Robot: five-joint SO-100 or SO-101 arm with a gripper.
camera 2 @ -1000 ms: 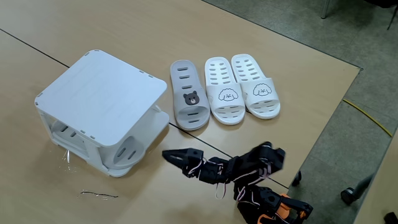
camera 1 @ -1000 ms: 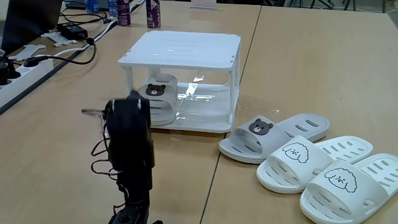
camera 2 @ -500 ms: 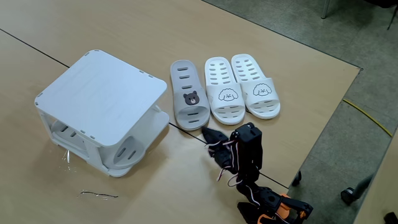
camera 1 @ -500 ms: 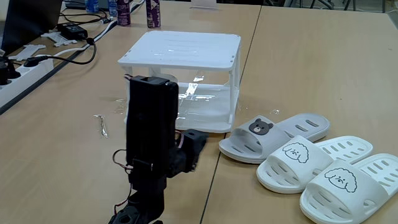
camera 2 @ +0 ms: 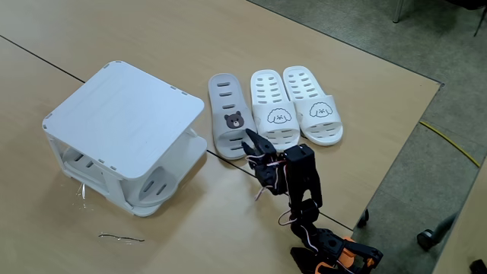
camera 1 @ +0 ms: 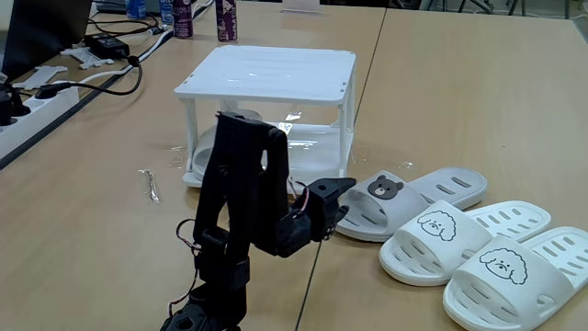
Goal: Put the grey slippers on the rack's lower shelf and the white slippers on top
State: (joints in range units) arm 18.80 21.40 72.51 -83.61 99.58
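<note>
Fixed views both catch the gripper (camera 2: 249,141) reaching toward the toe end of the loose grey slipper (camera 2: 230,116), tips just beside its bear face; jaws look slightly apart in one fixed view, nothing between them. One grey slipper apparently already on the lower shelf (camera 1: 308,161) of the rack (camera 1: 271,74), mostly hidden behind the arm. White slippers (camera 2: 295,105) side by side, right of the grey one, untouched. Step in hand, by judgement: fetching the second grey slipper. Next move calls for closing on the strap or toe rim, lifting clear, then swinging left to slide it in beside its mate under the slatted top. Light wooden bench (camera 1: 459,83), seam running down the middle; bottles, cables and a power strip at the far left edge; a bent wire (camera 1: 150,185) lying loose near the rack. Grey floor beyond the bench corner.
</note>
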